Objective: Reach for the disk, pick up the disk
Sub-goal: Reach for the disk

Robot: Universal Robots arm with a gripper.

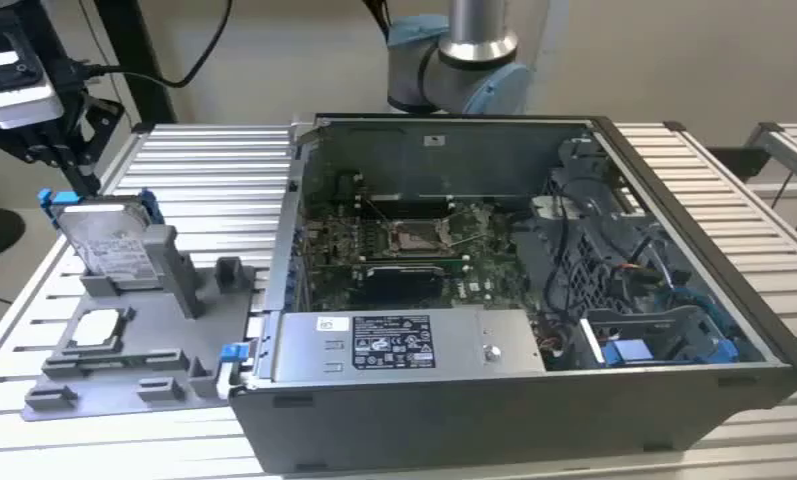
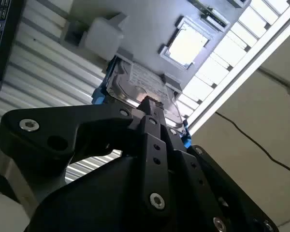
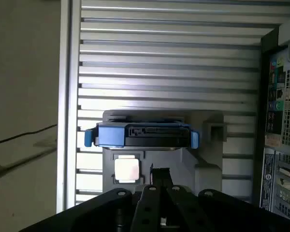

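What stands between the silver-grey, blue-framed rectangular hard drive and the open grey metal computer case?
In the exterior view, the grey plastic holder's posts separate disk and case.

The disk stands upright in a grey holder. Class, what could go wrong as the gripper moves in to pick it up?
1. The disk stands on edge in the grey holder; an off-centre gripper might strike its blue frame or tilt it.
2. The holder's posts sit close against the disk, so an angled lift could jam it or drag the holder along.
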